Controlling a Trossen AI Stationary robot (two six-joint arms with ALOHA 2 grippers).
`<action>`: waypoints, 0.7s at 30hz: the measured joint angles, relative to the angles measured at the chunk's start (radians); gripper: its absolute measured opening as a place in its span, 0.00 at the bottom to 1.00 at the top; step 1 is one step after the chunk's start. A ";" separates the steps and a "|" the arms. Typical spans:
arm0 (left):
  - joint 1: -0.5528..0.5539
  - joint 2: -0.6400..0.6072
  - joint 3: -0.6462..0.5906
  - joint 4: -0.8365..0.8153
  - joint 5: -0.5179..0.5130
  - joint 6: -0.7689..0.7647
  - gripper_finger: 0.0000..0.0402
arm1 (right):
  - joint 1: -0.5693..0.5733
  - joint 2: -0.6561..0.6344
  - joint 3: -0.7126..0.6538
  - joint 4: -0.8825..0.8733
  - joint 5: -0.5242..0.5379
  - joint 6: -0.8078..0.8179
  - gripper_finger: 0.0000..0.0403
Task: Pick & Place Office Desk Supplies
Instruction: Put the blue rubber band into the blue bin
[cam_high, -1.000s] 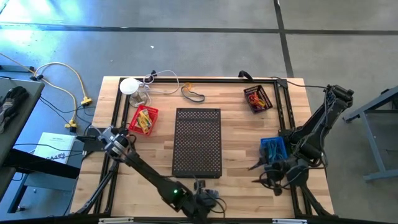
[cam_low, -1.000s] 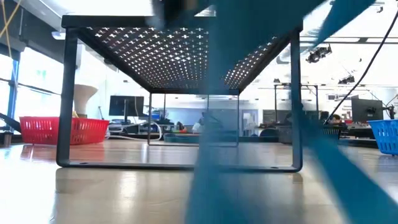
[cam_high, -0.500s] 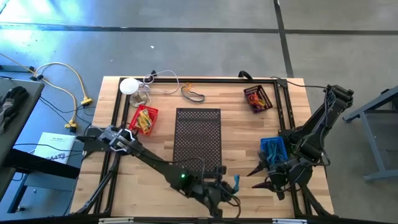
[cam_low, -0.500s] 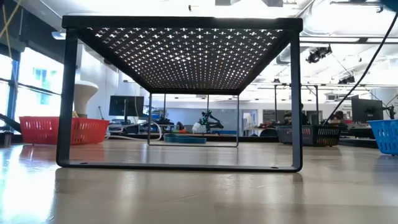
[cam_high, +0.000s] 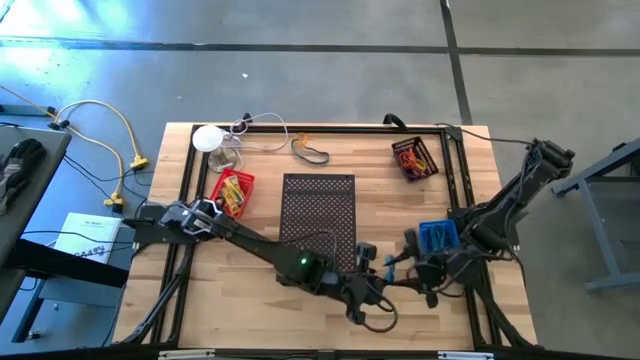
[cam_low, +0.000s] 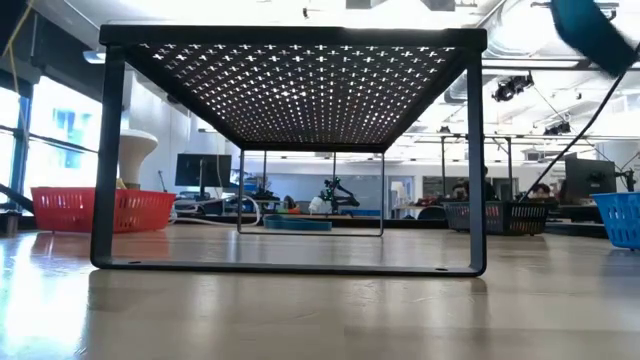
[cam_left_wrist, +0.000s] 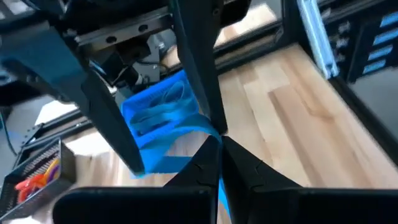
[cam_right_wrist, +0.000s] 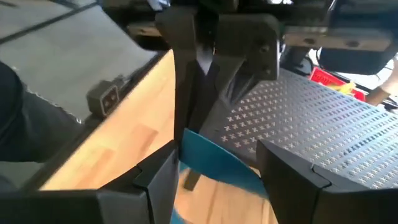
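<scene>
Left gripper (cam_high: 385, 268) at about 5 o'clock on the table, fingers pinched together on a blue band (cam_left_wrist: 186, 134); the band's lower end is cut off in the left wrist view. Right gripper (cam_high: 408, 262) just beside it, fingers apart around the same band (cam_right_wrist: 217, 163); contact unclear. Blue bin (cam_high: 438, 237) close at 3 o'clock. Red basket (cam_high: 231, 192) and dark tray (cam_high: 414, 158) contents too small to identify.

Wooden table (cam_high: 380, 200): perforated stand (cam_high: 318, 228), three baskets.
</scene>
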 joint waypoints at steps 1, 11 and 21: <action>0.002 -0.004 0.000 -0.014 0.002 0.013 0.00 | -0.014 0.009 0.000 0.002 -0.013 -0.008 0.50; 0.014 -0.061 0.003 -0.082 0.029 0.040 0.00 | -0.087 0.088 -0.001 0.024 -0.063 -0.046 0.44; 0.020 -0.065 0.000 -0.166 0.047 0.044 0.00 | -0.135 0.098 0.000 0.100 -0.065 -0.011 0.23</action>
